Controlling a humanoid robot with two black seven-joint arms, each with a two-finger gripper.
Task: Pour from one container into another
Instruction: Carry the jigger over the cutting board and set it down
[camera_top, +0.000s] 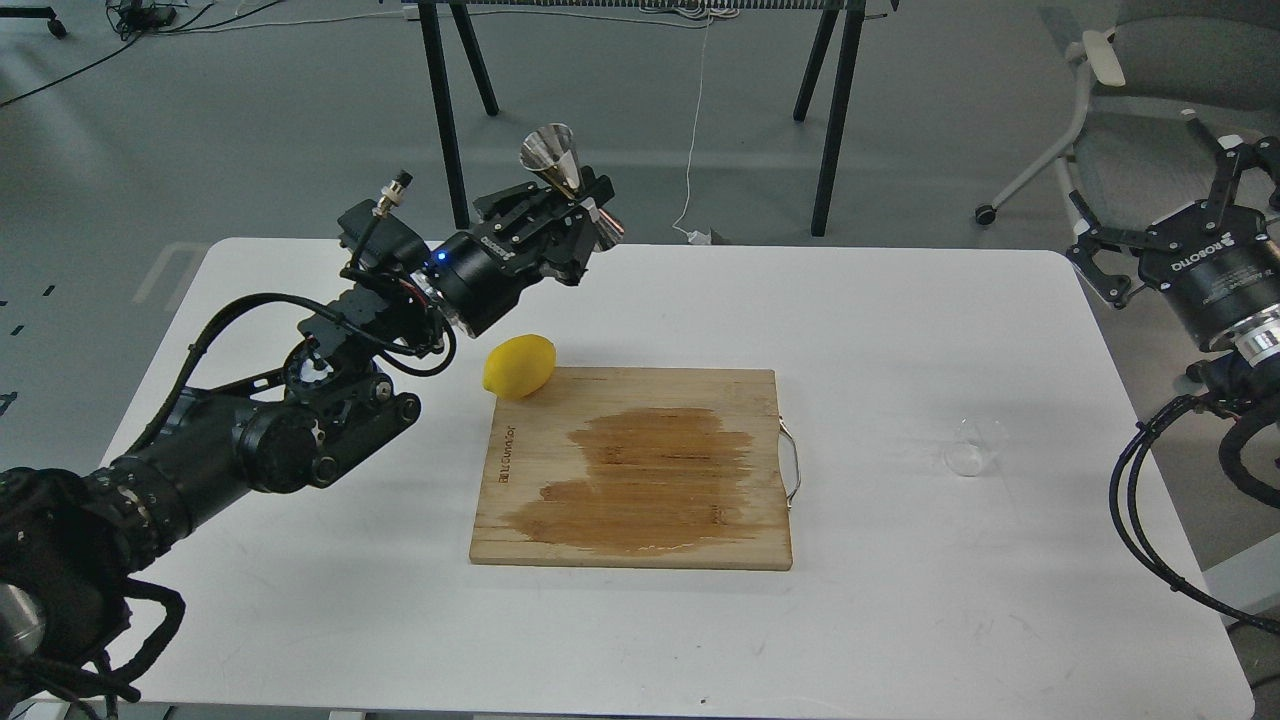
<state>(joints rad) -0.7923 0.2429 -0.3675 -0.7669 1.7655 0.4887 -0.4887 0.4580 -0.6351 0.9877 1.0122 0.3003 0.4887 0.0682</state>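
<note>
My left gripper (578, 205) is shut on the steel jigger (556, 160) at its narrow waist and holds it raised above the table's far edge, tilted with one cone mouth up. The small clear cup (973, 447) stands on the table at the right, beyond the board's metal handle, far from the jigger. My right gripper (1180, 190) hangs open off the table's right edge, up and right of the cup, with nothing in it.
A wooden cutting board (640, 470) with a dark wet stain lies mid-table. A yellow lemon (519, 365) rests at its far left corner, just right of my left forearm. Black stand legs (445, 120) and an office chair (1110, 70) are behind the white table (300, 620).
</note>
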